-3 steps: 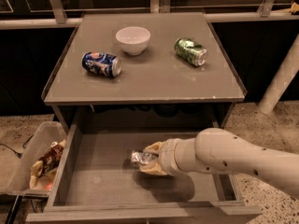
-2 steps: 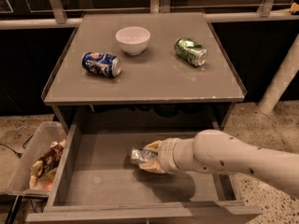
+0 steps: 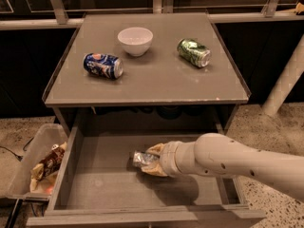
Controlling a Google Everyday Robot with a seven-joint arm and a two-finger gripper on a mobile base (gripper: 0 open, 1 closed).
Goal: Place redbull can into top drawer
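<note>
Jaws are seen opening around the redbull can (image 3: 141, 158), its crumpled silver end poking out to the left of the tan fingers (image 3: 156, 150). The can is lying on its side inside the top drawer (image 3: 95, 194), which is pulled wide open below the desk (image 3: 156, 82). The jaws are placed low over the grey drawer bottom, a little right of its middle, and a shadow is cast on the floor beneath them. Whether the can is touching the bottom cannot be told. The pale arm (image 3: 237, 163) is stretched in from the right, over the drawer's right wall. Up on the desk, a white bowl (image 3: 135, 41) is set near the back, a dark blue can (image 3: 103, 65) is laid on its side to the left, and a green can (image 3: 194, 52) is laid to the right. Left of the drawer, a clear plastic bin (image 3: 26, 160) is filled with snack bags (image 3: 47, 164).
</note>
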